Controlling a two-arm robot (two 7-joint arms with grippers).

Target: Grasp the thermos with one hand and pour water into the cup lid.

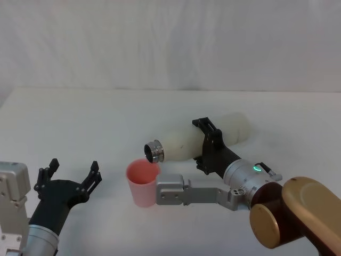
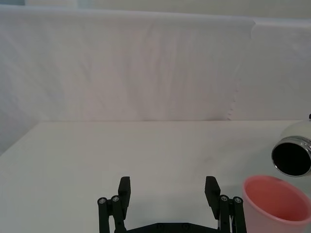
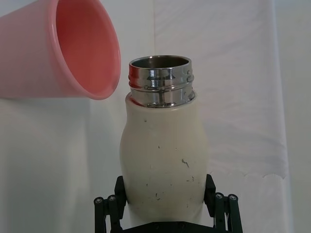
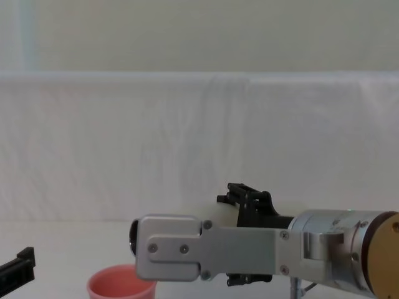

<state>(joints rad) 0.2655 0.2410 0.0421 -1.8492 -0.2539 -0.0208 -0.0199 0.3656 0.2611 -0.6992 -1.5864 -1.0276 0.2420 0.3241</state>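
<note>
The right claw (image 1: pixel 209 145), clamping the tall cream-white steel-necked thermos (image 1: pixel 200 140), is tipping it over the small salmon-pink plastic cup lid (image 1: pixel 143 183) at centre frame; next, probably more tilt. The left claw (image 1: pixel 68 173) is idling agape, lower left.

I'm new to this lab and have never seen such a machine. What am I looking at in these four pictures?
It is a two-armed robot at a white table, each arm ending in a black gripper. One picture looks down from its head, one forward from its chest, and one comes from each wrist. The right gripper has its jaws clamped around a cream thermos, tipped nearly flat, with its open steel neck over a pink cup lid standing on the table. From the right wrist you look along the thermos to the cup lid. No water is visible. The left gripper waits beside the cup lid, jaws open and empty, as its own wrist view shows.
</note>
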